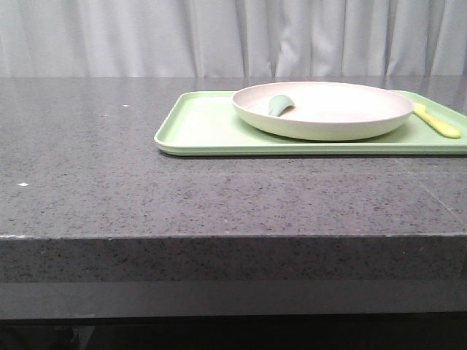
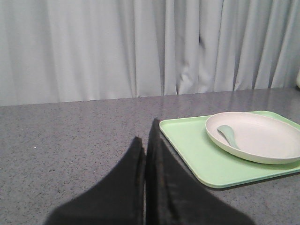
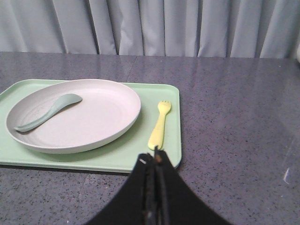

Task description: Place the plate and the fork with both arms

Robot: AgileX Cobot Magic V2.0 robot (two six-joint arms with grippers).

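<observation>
The cream plate sits on a light-green tray at the right of the table, with a grey-green spoon lying in it. The pale-yellow fork lies on the tray just right of the plate. No gripper shows in the front view. In the left wrist view my left gripper is shut and empty, over the table left of the tray and plate. In the right wrist view my right gripper is shut and empty, just short of the fork's handle, beside the plate.
The dark speckled stone table stretches left of the tray and ends in a front edge. A grey curtain hangs behind the table.
</observation>
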